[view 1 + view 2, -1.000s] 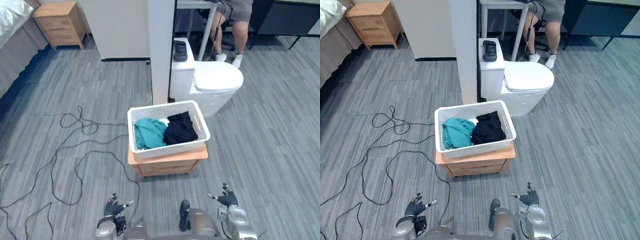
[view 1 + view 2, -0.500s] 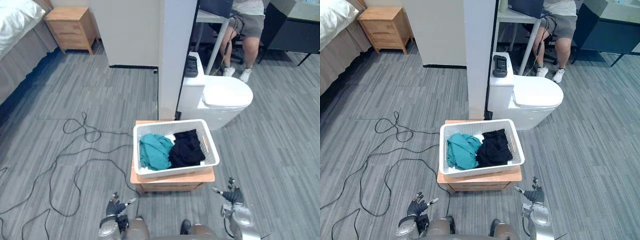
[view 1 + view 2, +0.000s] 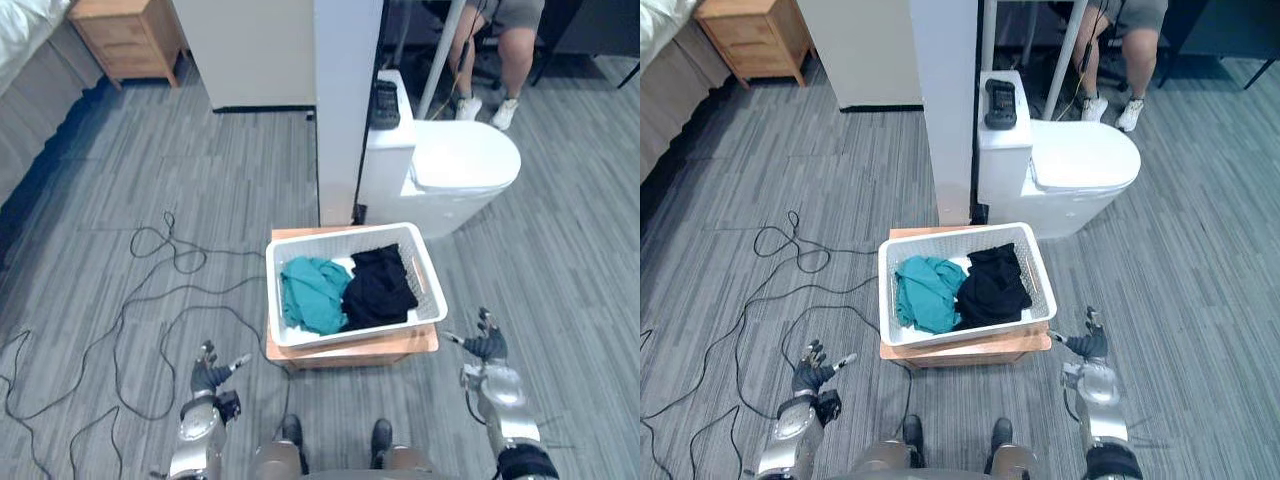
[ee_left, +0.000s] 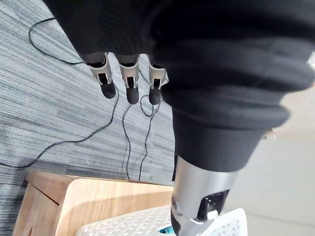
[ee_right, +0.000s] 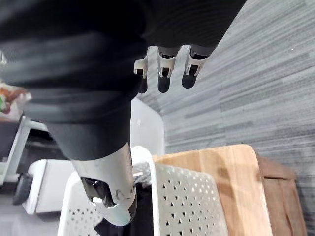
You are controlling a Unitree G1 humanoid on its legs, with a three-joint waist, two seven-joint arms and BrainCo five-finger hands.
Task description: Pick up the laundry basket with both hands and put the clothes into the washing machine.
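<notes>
A white perforated laundry basket point(image 3: 433, 298) rests on a low wooden stand point(image 3: 420, 344). Inside lie a teal garment point(image 3: 312, 292) and a black garment point(image 3: 379, 286). My left hand point(image 3: 208, 375) hovers over the floor to the basket's lower left, fingers straight and apart from it. My right hand point(image 3: 487, 347) is off the basket's right corner, fingers straight, holding nothing. In the right wrist view the basket wall point(image 5: 184, 204) and stand top point(image 5: 231, 167) lie just past the fingers point(image 5: 163, 81). The left wrist view shows the fingers point(image 4: 129, 88) over the carpet and the stand point(image 4: 93, 201).
A white toilet point(image 3: 450, 170) with a dark device point(image 3: 385, 104) on its tank stands behind the basket, beside a white pillar point(image 3: 347, 100). A person's legs point(image 3: 510, 60) are at the back. A wooden nightstand point(image 3: 125, 35) stands far left.
The camera has shifted, so the whole scene sits differently. Both hands have risen and spread outward, now flanking the basket's near corners.
</notes>
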